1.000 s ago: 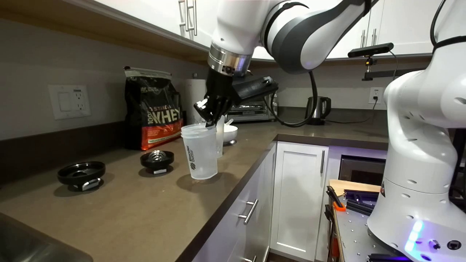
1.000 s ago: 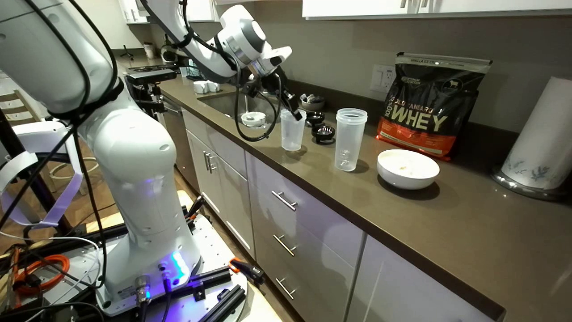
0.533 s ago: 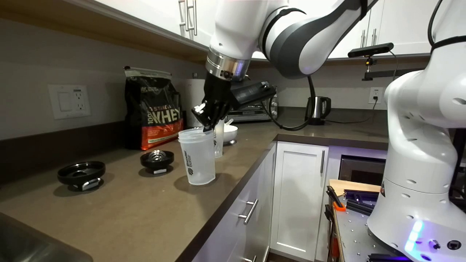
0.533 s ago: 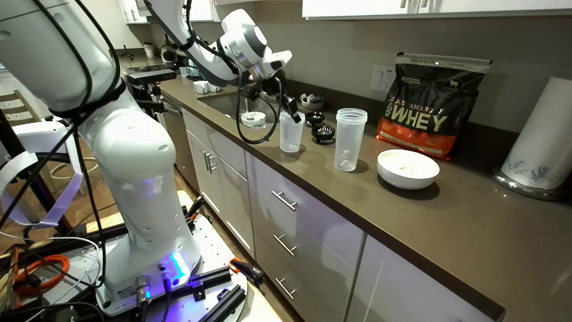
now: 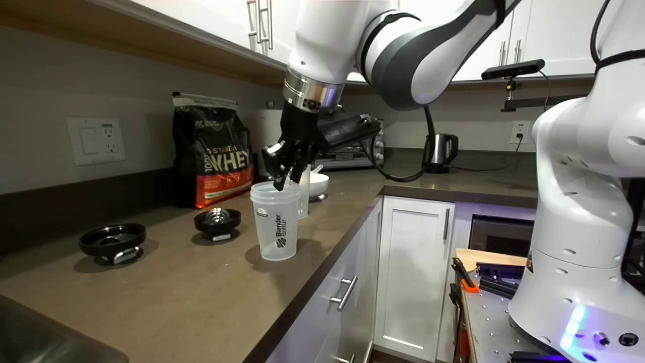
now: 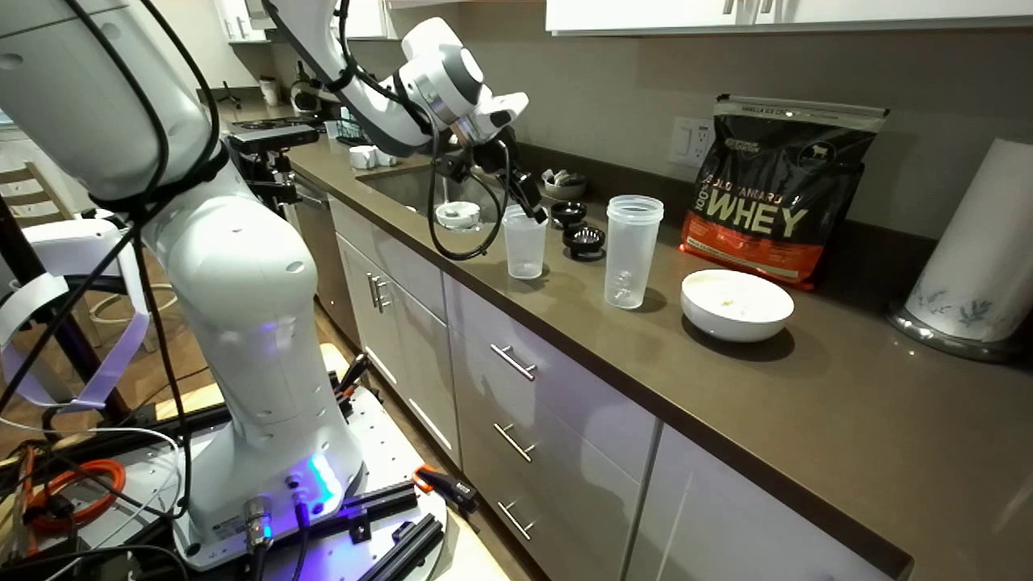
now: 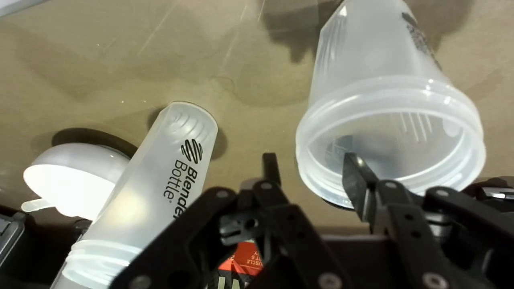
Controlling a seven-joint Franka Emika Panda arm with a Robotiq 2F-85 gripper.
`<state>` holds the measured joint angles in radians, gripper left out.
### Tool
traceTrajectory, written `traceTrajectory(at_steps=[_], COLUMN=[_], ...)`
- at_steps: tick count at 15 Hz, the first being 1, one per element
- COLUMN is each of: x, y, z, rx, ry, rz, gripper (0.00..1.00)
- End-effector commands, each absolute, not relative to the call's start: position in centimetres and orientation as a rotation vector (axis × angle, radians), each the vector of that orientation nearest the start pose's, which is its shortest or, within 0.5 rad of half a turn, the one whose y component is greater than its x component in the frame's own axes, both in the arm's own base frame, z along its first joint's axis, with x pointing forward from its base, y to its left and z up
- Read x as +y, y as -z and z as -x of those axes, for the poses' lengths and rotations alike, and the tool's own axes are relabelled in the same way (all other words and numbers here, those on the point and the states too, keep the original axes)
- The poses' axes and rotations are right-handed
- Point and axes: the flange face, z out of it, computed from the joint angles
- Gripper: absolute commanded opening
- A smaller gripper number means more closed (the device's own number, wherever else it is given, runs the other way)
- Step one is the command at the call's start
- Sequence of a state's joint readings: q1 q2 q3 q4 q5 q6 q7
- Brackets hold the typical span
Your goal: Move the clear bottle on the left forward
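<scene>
The cup (image 5: pixel 276 227) stands upright on the counter (image 5: pixel 191 297), close to its front edge (image 5: pixel 315 280) w/ just a strip of counter btwn. Most room to move: the long stretch from cup to sink (image 5: pixel 55 335). On the wall side, apart from the cup, sit a blk lid (image 5: pixel 112 239) & a coil lid (image 5: pixel 217 228). Opp. way from the sink, the tall bottle (image 6: pixel 633 250) stands near the cup w/ counter showing btwn.

Hard to see: in an exterior view the cup & gripper (image 7: pixel 312 162) cover much of the tall bottle, which in turn covers part of the bowl (image 5: pixel 319 186); the sink's cut off at the corner. In the wrist view the cup's base runs off the top, the tall bottle's mouth end runs off the bottom, & the bag (image 6: pixel 783 194) is just a red/blk scrap btwn gripper parts.

The fingers (image 7: pixel 271 170) are spread apart. 1 tip shows in the cup's mouth, the other's outside the rim, so that side of the rim lies btwn them. Can't tell how deep the inner tip goes or if either touches plastic.
</scene>
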<state>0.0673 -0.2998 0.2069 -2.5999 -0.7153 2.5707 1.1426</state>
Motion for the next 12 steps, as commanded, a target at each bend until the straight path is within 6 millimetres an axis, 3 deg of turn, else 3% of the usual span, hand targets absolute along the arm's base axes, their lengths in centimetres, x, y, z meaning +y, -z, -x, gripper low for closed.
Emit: traceTrajectory(at_steps=[1,4,12], x=[12.7,12.7,12.6], y=[-39.0,-40.1,-42.6], z=[-42.6,-42.9,-43.1], rx=[0.476,0.469,0.414], ry=[0.867,0.855,0.683], rz=[3.229,3.219,3.162], gripper=[0.77,0.97,1.00])
